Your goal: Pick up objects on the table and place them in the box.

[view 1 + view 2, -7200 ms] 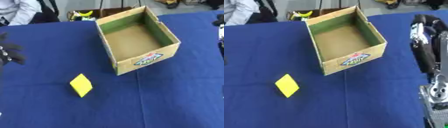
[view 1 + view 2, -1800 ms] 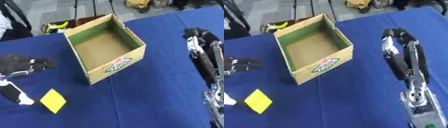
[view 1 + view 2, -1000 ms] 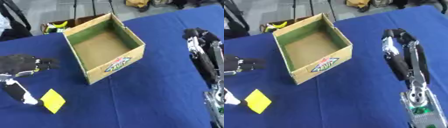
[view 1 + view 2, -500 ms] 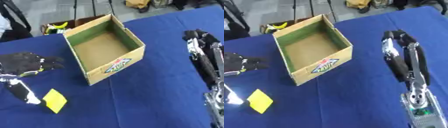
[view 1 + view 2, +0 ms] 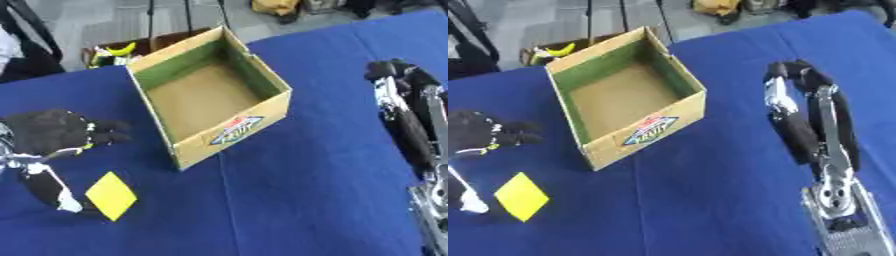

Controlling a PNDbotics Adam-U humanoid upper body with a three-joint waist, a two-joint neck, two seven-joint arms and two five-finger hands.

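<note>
At about eight o'clock on the blue table [image 5: 297, 190], our left hand [image 5: 51, 134] hovers with its dark fingers [image 5: 107, 131] spread and fairly straight, pointing toward three o'clock, and its thumb [image 5: 51, 188] reaching down toward six o'clock; nothing sits in its grasp. The pale tip of that thumb lies just beside the yellow object [image 5: 111, 195], a flat diamond-shaped piece lying on the cloth at seven o'clock, though we cannot tell whether the two actually touch. Outward from there, at roughly one o'clock of the yellow piece, stands the cardboard box [image 5: 262, 109], open at the top, with green inner walls, a bare brown floor and a printed logo on its near face; it stands askew, one corner pointing toward us. At three o'clock, our right hand [image 5: 791, 102] rises upright over the cloth, well apart from both box and yellow piece, its fingers held narrow, close together and bent over at the top, holding nothing; the silver joints of its arm run down toward five o'clock.
</note>
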